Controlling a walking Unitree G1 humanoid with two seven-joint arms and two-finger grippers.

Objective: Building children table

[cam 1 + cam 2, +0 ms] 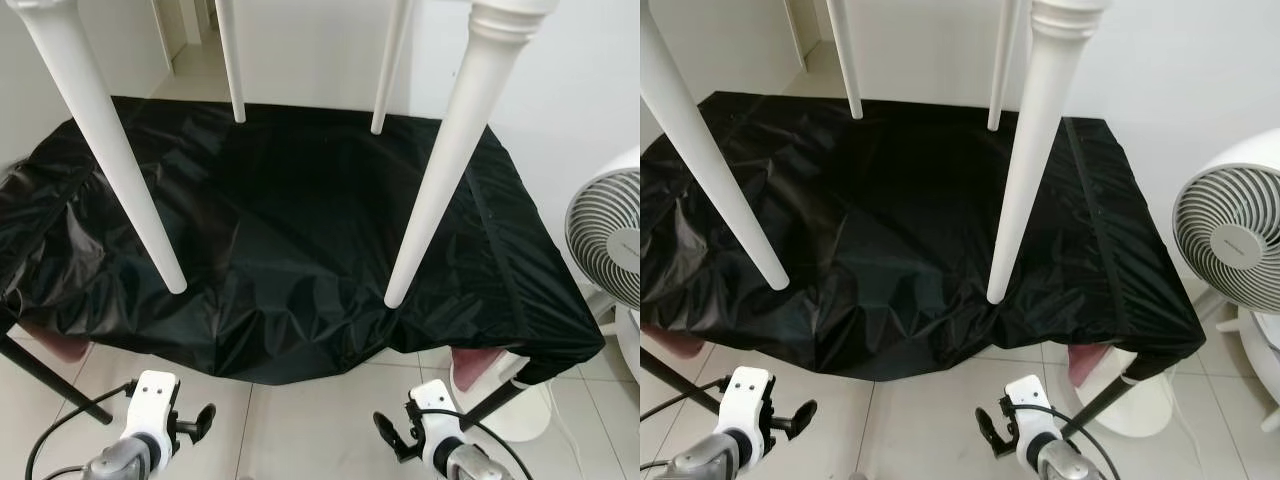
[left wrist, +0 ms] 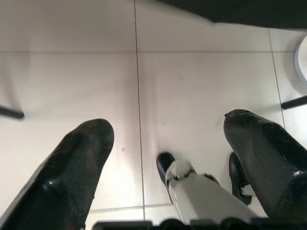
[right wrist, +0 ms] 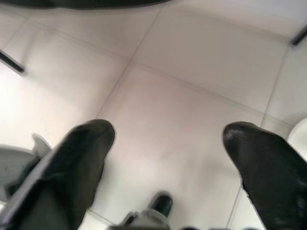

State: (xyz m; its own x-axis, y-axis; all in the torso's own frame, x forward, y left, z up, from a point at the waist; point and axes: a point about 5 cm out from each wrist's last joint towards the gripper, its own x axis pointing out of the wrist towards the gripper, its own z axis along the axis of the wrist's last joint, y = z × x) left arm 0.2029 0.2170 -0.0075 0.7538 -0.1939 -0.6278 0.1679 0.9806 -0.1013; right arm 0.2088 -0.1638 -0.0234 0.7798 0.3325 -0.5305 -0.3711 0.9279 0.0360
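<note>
Both tools hang low over the tiled floor (image 1: 300, 430), short of the work: the left tool (image 2: 163, 158) has its two black fingers (image 2: 72, 167) spread wide with nothing between them, and the right tool (image 3: 165, 158) is likewise wide open and empty. Ahead of them a black sheet (image 1: 280, 260) covers a table on thin black legs, and four white legs (image 1: 440, 160) of the children's table come down onto it from above; the two near legs rest their tips on the sheet well apart, and the two far legs (image 1: 232, 70) stand at its back edge. Since all four legs appear fitted and the piece stands upright, my guess is the assembly is largely done and the step in hand is checking or repositioning it. A next move would call for raising an arm to a near leg and closing around it gently, as the soft sheet gives poor footing. The tabletop is cut off above the frame, so the leg joints cannot be judged. A white fan (image 1: 610, 230) stands at the right, partly cut off.
</note>
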